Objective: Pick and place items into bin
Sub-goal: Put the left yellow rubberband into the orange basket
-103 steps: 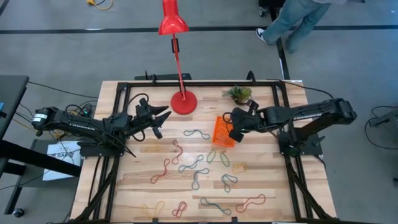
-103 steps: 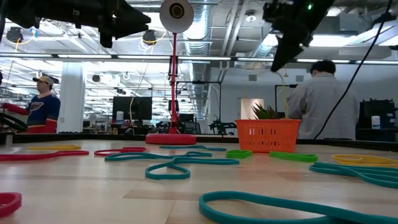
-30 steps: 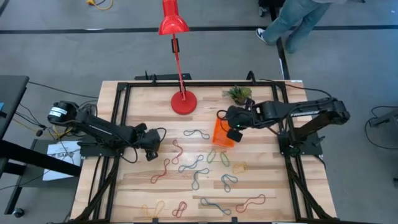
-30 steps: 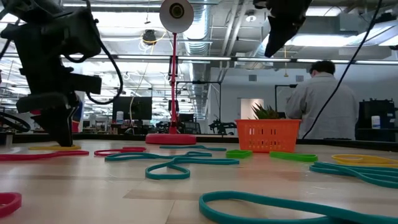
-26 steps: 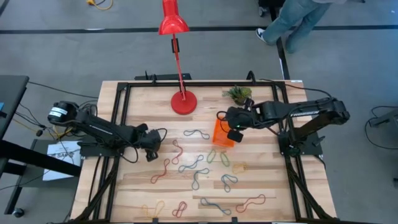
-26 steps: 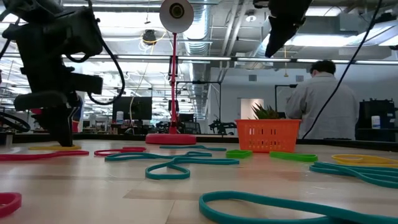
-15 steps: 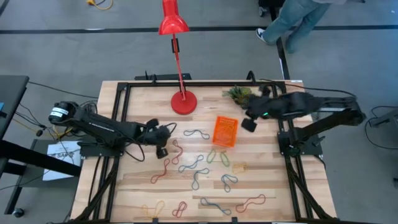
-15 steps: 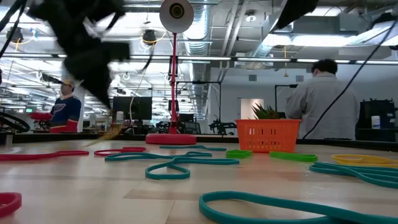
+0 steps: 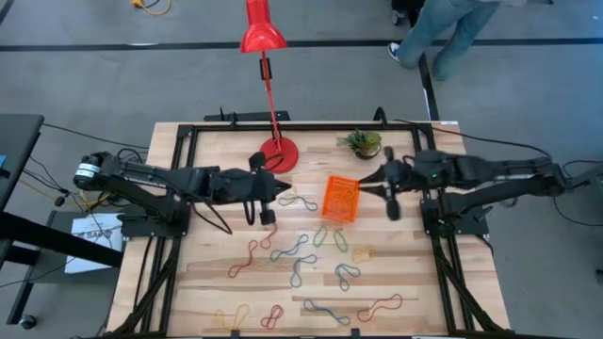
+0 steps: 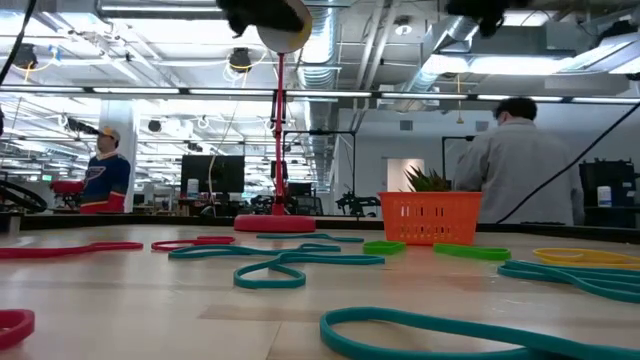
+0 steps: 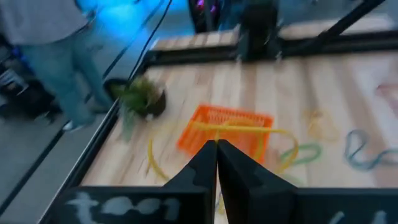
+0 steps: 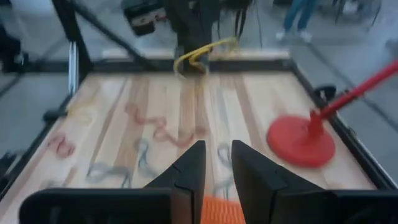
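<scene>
My left gripper (image 9: 285,185) hangs above the table left of the orange bin (image 9: 341,198), shut on a yellow band (image 11: 249,129). That band also shows in the right wrist view (image 12: 198,55), dangling from the fingers. My right gripper (image 9: 367,179) is up in the air just right of the bin, open, with nothing between its fingers (image 12: 199,162). Several loose bands lie flat on the wood: a teal one (image 9: 298,201), a red one (image 9: 248,256), a green one (image 9: 320,235). My left gripper pinches the yellow band (image 11: 219,128) between its two shut fingertips. The fingers slant slightly downward toward the table's right. The band is lifted clear of the table and loops slack out in front of and below the tips.
A red lamp base (image 9: 278,153) and a small potted plant (image 9: 364,142) stand at the far side. Black frame rails (image 9: 184,188) run along the table's edges. More bands lie toward the near edge (image 10: 450,335). A person (image 9: 443,28) walks beyond the far edge.
My left gripper has taken the yellow band off the table's left part, risen high and gone right toward the bin, tipping from pointing down to nearly level. The band is now lifted clear. My right gripper has drawn back from above the bin toward the right edge and tipped up.
</scene>
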